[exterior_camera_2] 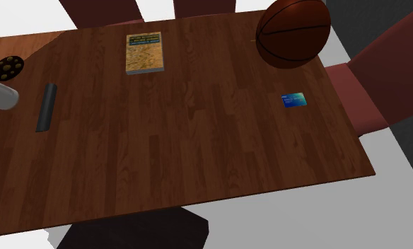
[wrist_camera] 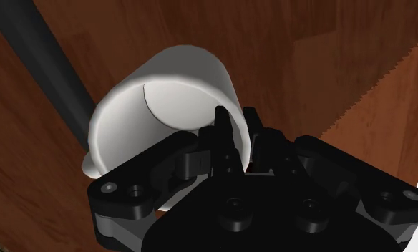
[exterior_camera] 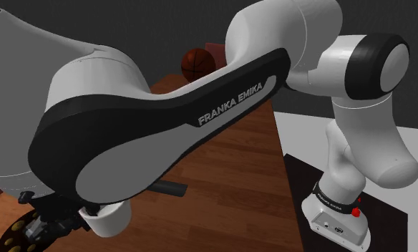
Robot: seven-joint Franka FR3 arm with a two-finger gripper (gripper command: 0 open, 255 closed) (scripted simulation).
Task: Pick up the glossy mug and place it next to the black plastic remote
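Note:
A plain white mug (wrist_camera: 164, 100) hangs tipped on its side, its open mouth turned towards the hand. My gripper (wrist_camera: 237, 134) is shut on the mug's rim wall, one finger inside and one outside. Just beyond the mug lies the long black remote (wrist_camera: 46, 75) on the dark wooden table (wrist_camera: 329, 79). In the second exterior view the mug (exterior_camera_2: 0, 94) shows at the left edge, close beside the remote (exterior_camera_2: 46, 106). In the shoulder view the mug (exterior_camera: 112, 219) peeks out under my forearm, with the remote's end (exterior_camera: 169, 187) just past it.
A round dark dish with gold pieces (exterior_camera_2: 7, 68) sits near the mug, on the side away from the remote. A book (exterior_camera_2: 144, 53), a basketball (exterior_camera_2: 293, 32) and a small blue card (exterior_camera_2: 294, 100) lie farther along the table. Dark red chairs (exterior_camera_2: 361, 85) stand around it.

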